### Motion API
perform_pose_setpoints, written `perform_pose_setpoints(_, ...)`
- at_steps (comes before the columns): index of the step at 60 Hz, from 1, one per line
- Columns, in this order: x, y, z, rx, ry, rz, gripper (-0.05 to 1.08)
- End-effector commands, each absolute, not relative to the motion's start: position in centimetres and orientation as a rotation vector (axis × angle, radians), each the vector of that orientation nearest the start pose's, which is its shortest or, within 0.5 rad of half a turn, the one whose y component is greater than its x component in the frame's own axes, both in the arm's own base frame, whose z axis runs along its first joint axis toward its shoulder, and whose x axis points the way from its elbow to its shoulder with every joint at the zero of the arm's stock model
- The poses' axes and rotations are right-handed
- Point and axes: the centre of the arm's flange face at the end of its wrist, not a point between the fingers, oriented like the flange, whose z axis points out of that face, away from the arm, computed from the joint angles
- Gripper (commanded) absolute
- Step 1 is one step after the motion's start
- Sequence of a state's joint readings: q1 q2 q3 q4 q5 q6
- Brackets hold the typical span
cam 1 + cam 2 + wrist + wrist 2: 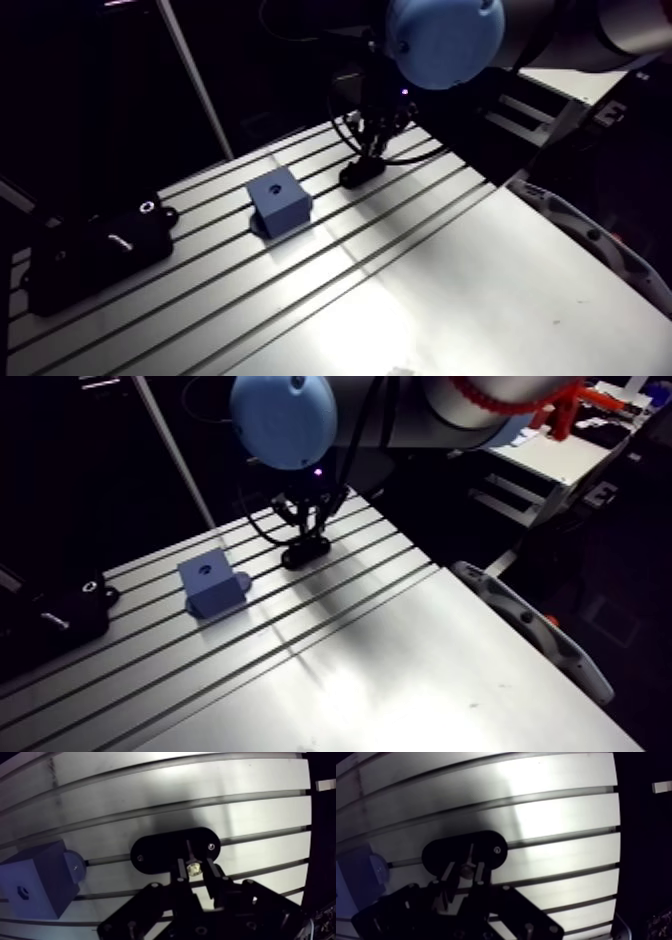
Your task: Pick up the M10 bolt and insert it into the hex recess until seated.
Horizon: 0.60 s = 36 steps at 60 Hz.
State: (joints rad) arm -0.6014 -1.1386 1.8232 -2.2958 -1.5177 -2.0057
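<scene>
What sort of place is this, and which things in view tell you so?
Probably a robotics test bench: a slotted aluminium table, a blue block with a recess on top, and a gripper over a bolt in a black holder.

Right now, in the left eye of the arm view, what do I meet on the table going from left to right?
black device → blue block → black oval holder
</scene>
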Motion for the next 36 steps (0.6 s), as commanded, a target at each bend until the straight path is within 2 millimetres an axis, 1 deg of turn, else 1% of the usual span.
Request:
perform_pose_setpoints(1,-56.11,21.70,20.52,0.265,3.192,-0.041,0.67)
perform_pose_setpoints(36,-56.12,21.69,20.43,0.264,3.190,-0.043,0.67)
